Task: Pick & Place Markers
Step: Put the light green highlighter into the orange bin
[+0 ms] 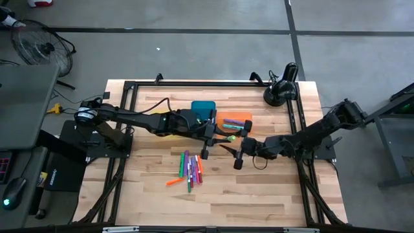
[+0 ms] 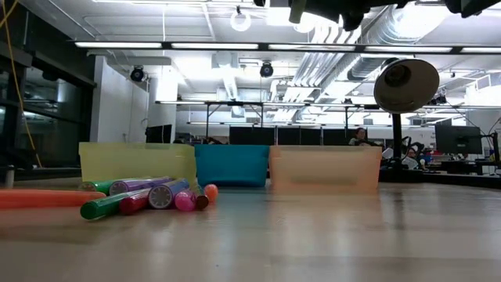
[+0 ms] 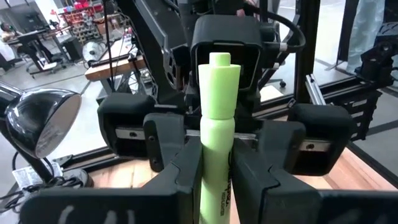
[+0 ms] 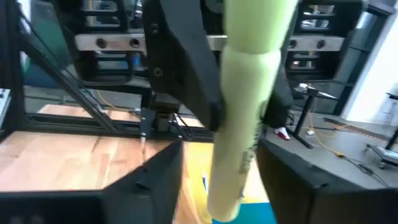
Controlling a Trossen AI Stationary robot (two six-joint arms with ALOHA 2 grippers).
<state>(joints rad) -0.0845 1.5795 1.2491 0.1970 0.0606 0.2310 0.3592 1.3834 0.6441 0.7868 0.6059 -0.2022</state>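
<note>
From the left, our left gripper [image 1: 217, 133] is clenched on a light green marker [image 3: 216, 134], raised over the table centre beside the orange tray [image 1: 233, 120]. The marker's long axis is roughly vertical, beside our right gripper [image 1: 228, 149], whose spread fingers flank it without closing. The other markers [image 1: 191, 169] lie nearer, left of both.

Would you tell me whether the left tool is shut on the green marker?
Shut: the left tool clamps the green marker between both fingers.
</note>
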